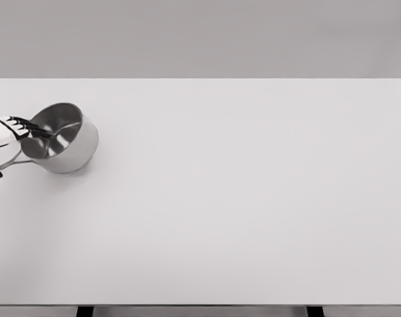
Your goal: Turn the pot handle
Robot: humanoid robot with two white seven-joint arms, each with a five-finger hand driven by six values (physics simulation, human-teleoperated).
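Left hand (8, 135) at table (240, 198) edge, fingers (30, 125) over pot (63, 137) rim; handle (8, 162) below them, grip unclear.

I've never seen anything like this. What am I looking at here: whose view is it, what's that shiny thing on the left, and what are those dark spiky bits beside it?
This is a computer-simulated scene, seen from a camera on a humanoid robot's head, looking down at a large white table. The shiny thing is a small steel pot standing near the table's left edge, its open top facing up. Its long handle points toward the lower left. The dark spiky bits are the fingers of the robot's left hand, which enters from the picture's left edge. They stretch over the pot's rim where the handle joins. Whether the hand really grips the pot is too small to tell. The robot's right hand is out of view. Nothing else shows on the table.
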